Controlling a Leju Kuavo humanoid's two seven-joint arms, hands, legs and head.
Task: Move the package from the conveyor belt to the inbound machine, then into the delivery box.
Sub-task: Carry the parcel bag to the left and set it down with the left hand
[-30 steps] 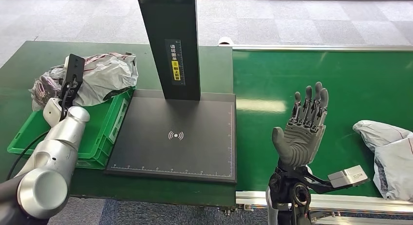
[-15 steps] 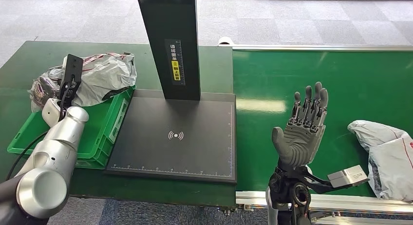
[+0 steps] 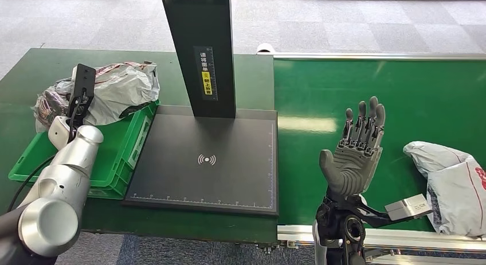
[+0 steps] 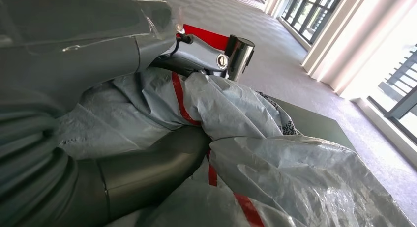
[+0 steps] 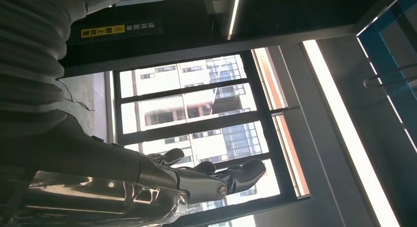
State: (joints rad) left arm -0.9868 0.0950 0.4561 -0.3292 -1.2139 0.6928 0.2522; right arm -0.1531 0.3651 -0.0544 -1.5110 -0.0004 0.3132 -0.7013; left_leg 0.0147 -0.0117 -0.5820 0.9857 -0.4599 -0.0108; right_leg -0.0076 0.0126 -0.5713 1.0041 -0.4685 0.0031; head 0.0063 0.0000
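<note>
Grey tiled floor (image 3: 355,24) beyond.

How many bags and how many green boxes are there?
Grey bags: 2, one on the conveyor belt, one at the green box
Green boxes: 1
Total: 3

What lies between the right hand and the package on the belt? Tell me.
Head view: bare green belt between the right hand and the package.
</note>
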